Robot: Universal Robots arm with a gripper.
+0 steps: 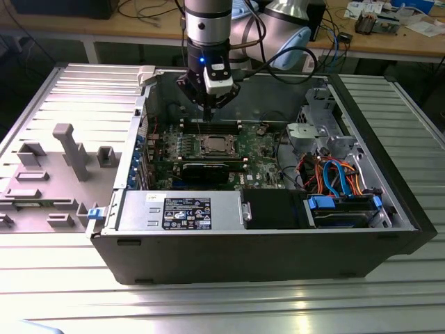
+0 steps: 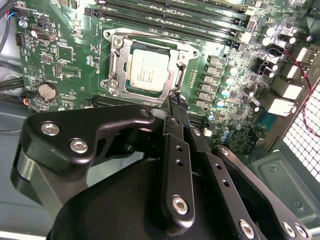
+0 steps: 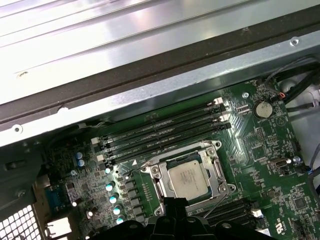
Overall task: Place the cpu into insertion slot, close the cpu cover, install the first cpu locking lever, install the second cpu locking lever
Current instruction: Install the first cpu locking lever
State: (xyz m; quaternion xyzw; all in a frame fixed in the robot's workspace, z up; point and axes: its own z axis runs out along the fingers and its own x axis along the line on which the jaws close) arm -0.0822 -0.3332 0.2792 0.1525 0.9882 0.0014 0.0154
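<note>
Tool (image 2: 175, 98), tips pinched, hides pt of cpu cover (image 2: 114, 60).

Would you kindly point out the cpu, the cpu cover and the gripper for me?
cpu (image 2: 146, 71): second wrist view, middle of its metal top.
cpu cover (image 2: 117, 62): second wrist view, frame's side bar.
gripper (image 2: 176, 100): second wrist view, fingertips.

A ribbed grey metal bench (image 1: 208, 306) lay below the end effector (image 1: 204, 110); a cluttered wooden table (image 1: 139, 29) stood beyond it
</note>
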